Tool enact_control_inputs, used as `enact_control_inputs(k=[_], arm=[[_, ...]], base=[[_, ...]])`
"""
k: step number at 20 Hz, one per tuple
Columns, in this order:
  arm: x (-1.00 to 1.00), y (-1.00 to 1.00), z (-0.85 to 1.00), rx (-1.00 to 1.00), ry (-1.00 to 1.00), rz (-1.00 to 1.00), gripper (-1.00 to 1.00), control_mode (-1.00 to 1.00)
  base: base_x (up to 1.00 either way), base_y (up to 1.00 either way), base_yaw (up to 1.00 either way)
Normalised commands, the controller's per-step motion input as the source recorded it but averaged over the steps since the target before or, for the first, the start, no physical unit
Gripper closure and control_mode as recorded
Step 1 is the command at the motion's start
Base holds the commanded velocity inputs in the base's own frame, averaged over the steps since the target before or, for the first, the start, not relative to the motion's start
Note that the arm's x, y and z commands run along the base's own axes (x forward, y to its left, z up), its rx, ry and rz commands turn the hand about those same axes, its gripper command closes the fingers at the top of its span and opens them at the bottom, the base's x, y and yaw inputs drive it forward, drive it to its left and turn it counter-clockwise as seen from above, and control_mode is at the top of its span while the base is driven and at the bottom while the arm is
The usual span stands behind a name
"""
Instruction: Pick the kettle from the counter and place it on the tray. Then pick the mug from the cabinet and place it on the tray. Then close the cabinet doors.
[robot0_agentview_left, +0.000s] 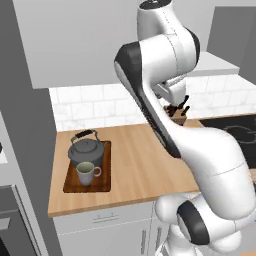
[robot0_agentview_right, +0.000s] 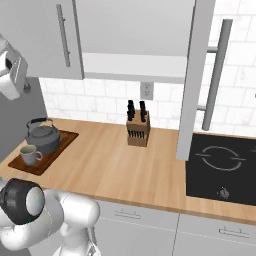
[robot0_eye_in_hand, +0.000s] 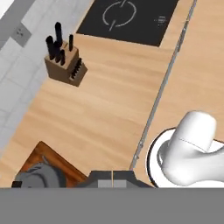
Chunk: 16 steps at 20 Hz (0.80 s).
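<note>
What you have left to handle is one of the two flat light grey cabinet doors with long vertical metal bar handles: one (robot0_agentview_right: 42, 37) hangs already shut at the upper left of the right base view, the other (robot0_agentview_right: 196, 75) stands swung out edge-on toward you at the centre right, its bar handle (robot0_agentview_right: 216, 75) just beside it. Judge it stiff and light on its hinges, so push flat on the panel's face or hook the bar; the bar looks smooth and may slip. The squat round dark grey kettle (robot0_agentview_left: 86, 150) with its arched handle and the small grey-green mug (robot0_agentview_left: 87, 173) with a pale rim already sit touching on the dark brown rectangular wooden tray (robot0_agentview_left: 105, 186), at the left of the light wooden desk (robot0_agentview_left: 135, 160). Your fingers (robot0_eye_in_hand: 113, 179) are fully closed and hold nothing.
</note>
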Motion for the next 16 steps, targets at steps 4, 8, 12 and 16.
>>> enact_control_inputs(k=[4,8,12,16], arm=[[-0.99,-1.00,-0.83,0.29,-0.38,-0.07,1.00,-1.00],[-0.54,-1.00,-0.22,0.21,-0.34,-0.07,1.00,-1.00],[-0.07,-1.00,0.00,0.16,-0.05,-0.02,1.00,-1.00],[-0.07,-1.00,0.00,0.15,0.00,-0.03,1.00,-1.00]], base=[[0.00,0.00,0.00],[0.00,0.00,0.00],[0.00,0.00,0.00],[0.00,0.00,0.00]])
